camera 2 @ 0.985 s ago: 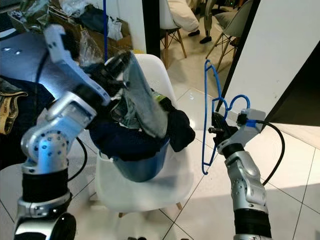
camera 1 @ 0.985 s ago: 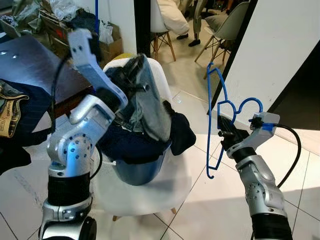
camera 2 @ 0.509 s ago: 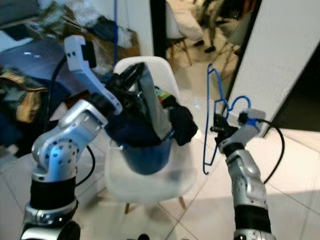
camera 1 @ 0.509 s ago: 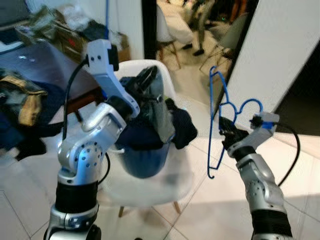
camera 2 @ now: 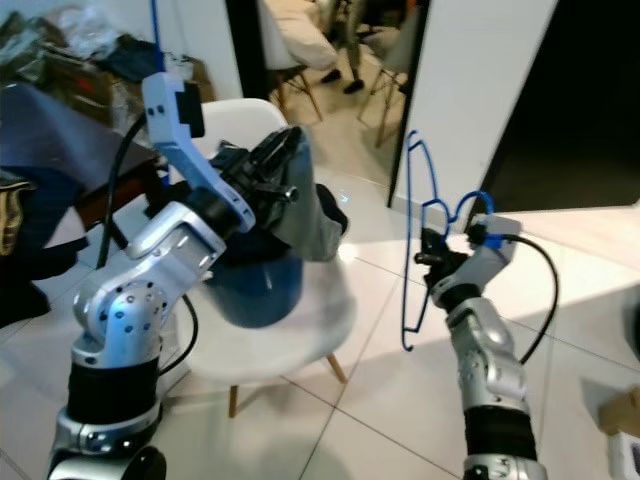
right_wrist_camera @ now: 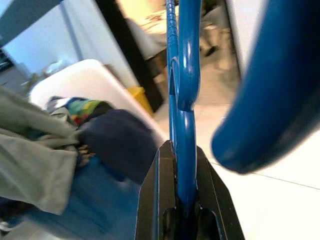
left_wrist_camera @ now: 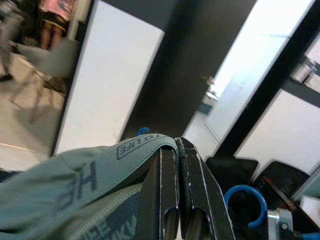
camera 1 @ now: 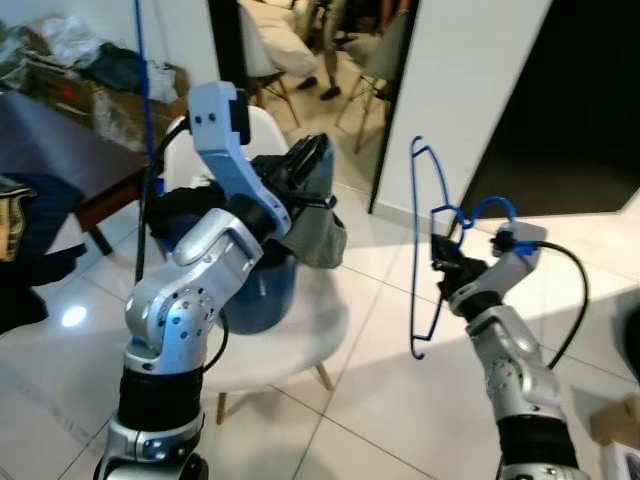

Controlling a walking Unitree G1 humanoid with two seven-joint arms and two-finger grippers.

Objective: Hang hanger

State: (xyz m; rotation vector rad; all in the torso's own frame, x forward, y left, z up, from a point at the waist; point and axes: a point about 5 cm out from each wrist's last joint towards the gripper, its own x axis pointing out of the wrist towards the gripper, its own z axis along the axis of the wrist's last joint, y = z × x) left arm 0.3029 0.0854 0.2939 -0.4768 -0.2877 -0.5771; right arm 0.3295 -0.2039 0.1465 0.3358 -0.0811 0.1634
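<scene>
A blue plastic hanger (camera 1: 418, 250) stands upright to the right of the chair, and my right gripper (camera 1: 443, 262) is shut on its frame just below the hook. The right wrist view looks along the blue bar (right_wrist_camera: 182, 75) clamped between the black fingers (right_wrist_camera: 156, 200). My left gripper (camera 1: 305, 180) is raised over the chair and shut on a grey-green garment (camera 1: 322, 238), which hangs down from it. In the left wrist view the garment's printed waistband (left_wrist_camera: 75, 175) lies against the closed fingers (left_wrist_camera: 167, 175).
A blue basket (camera 1: 262, 292) with dark clothes sits on a white chair (camera 1: 300, 335). A dark table (camera 1: 50, 135) with clothes is at the left. A white wall panel (camera 1: 455, 80) and a dark opening (camera 1: 575, 110) lie behind the hanger. A cardboard box (camera 1: 618, 420) is low right.
The camera has swung to the right. My left gripper has carried the garment toward the hanger. The right gripper still holds the hanger upright.
</scene>
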